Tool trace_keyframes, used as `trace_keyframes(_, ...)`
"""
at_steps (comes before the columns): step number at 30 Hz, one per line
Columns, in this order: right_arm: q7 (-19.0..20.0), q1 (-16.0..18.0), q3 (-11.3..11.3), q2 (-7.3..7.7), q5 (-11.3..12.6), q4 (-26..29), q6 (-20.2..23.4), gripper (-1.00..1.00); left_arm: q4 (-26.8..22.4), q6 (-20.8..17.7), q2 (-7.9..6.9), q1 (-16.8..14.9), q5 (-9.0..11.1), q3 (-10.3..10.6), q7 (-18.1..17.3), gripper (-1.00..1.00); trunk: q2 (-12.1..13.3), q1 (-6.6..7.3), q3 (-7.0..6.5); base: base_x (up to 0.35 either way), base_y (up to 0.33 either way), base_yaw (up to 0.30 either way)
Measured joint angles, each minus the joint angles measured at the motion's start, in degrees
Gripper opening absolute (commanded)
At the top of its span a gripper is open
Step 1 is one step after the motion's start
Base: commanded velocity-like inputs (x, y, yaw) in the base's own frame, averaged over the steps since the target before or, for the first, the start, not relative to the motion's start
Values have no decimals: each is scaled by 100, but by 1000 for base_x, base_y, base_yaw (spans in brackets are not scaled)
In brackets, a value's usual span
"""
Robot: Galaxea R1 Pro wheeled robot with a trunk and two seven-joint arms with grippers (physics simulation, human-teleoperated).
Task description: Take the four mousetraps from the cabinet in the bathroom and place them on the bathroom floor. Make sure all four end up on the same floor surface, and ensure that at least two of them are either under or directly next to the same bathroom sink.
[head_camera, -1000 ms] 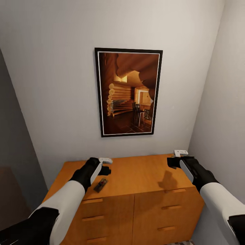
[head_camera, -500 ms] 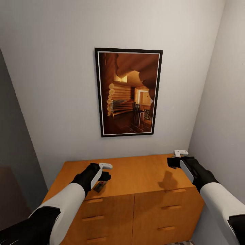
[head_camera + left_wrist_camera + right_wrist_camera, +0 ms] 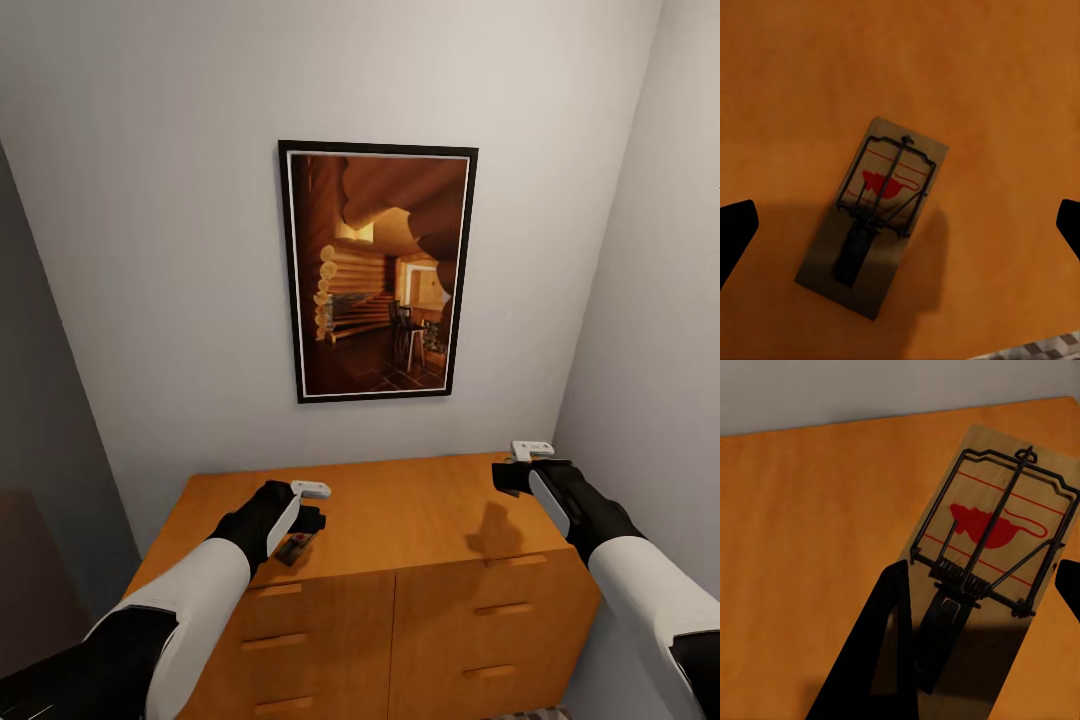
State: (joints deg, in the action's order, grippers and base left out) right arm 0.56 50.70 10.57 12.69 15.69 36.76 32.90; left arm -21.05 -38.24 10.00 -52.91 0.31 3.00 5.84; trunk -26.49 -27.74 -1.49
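1. Left wrist view: the left gripper (image 3: 900, 225) is spread wide, its two dark fingertips (image 3: 735, 229) at opposite edges of the picture, with a mousetrap (image 3: 874, 217) lying flat between them on the orange-brown cabinet top (image 3: 1005, 90). The fingertips are clear of the trap on both sides.
2. That trap shows a dark wire frame, a red mark and a dark bar along its board; it casts a shadow on the wood just beside it.
3. In the head view, the left gripper (image 3: 312, 505) hovers directly above this trap (image 3: 297, 547), near the front edge of the cabinet (image 3: 400, 510).
4. Right wrist view: a second mousetrap (image 3: 994, 555) lies on the cabinet top close to the grey wall (image 3: 870, 390). One dark finger (image 3: 881, 652) reaches beside the trap; I cannot tell whether the right gripper (image 3: 520, 465) is parted or closed.
5. In the head view the right gripper sits over the cabinet's far right corner, below a framed picture (image 3: 378, 272) of a log interior on the wall.
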Motion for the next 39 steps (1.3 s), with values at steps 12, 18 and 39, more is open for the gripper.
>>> trace_keyframes(12,0,-1,0,17,-1,0,0,-100,88,18,0,0,10,-22,8,100,0,0,0,0,0,0)
trace_keyframes(18,0,0,0,39,-1,0,-8,-100,172,23,0,0,7,-27,16,100,0,0,0,0,0,0)
trace_keyframes(39,0,0,0,54,-1,0,-35,-100,370,354,0,0,0,-11,19,100,0,0,0,0,0,0)
